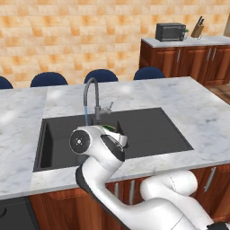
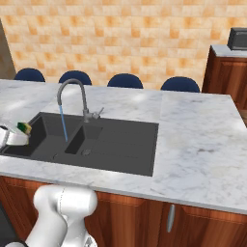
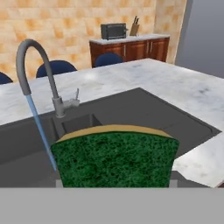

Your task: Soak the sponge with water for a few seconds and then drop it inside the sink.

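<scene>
Counting from the left, we found one sink (image 1: 148,130), one faucet (image 1: 91,96), one stream of water (image 1: 86,117), one sponge (image 1: 108,129) and one gripper (image 1: 110,131). Four blue chair backs stood along the far edge of the marble counter (image 1: 197,112), the leftmost (image 1: 3,82) cut off in the left base view. On the far cabinet run at the right we counted one microwave (image 1: 170,32) and one knife block (image 1: 197,29).

In the left base view, the arm bent over the near rim of the sink and hid most of the hand; we made out just a sliver of green and yellow at its tip, right of the falling water and apart from it. The right base view put the gripper at the far left edge, over the left end of the sink, with the sponge showing as a small green-and-yellow block; here the water fell clear of it to the right, into the basin.

The hand view gave us what the other two did not: the green scouring face of the sponge, with its yellow layer along the top, pinched between the fingers, and the water running down just left of it without touching.
</scene>
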Robot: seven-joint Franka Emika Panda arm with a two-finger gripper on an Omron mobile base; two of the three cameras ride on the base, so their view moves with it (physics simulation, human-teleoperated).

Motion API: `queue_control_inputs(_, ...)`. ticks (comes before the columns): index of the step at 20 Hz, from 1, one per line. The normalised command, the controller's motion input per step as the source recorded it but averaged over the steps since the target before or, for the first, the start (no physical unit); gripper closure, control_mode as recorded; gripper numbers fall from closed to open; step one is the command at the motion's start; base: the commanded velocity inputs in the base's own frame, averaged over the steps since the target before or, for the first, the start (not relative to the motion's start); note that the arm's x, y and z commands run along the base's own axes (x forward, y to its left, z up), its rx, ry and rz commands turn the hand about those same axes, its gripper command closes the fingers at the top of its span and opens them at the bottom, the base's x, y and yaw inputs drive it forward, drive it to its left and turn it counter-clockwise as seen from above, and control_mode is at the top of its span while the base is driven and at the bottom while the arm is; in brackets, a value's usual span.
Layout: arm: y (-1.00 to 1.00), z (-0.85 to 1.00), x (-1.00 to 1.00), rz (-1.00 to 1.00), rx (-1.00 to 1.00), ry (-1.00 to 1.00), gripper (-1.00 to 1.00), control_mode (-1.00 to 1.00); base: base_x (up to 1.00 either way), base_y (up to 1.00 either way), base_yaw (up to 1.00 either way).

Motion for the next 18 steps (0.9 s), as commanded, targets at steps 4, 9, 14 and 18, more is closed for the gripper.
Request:
queue_control_inputs(4,0.00,0.00,0.46,-0.06,0.00,0.00,1.00,-1.00,0.00,0.00,0.00)
queue_control_inputs(9,0.00,0.00,0.51,0.00,-0.02,0.00,1.00,-1.00,0.00,0.00,0.00)
queue_control_inputs(14,0.01,0.00,0.23,-0.01,-0.03,0.00,1.00,-1.00,0.00,0.00,0.00)
queue_control_inputs(18,0.07,-0.08,0.19,-0.03,-0.03,-0.01,1.00,-1.00,0.00,0.00,0.00)
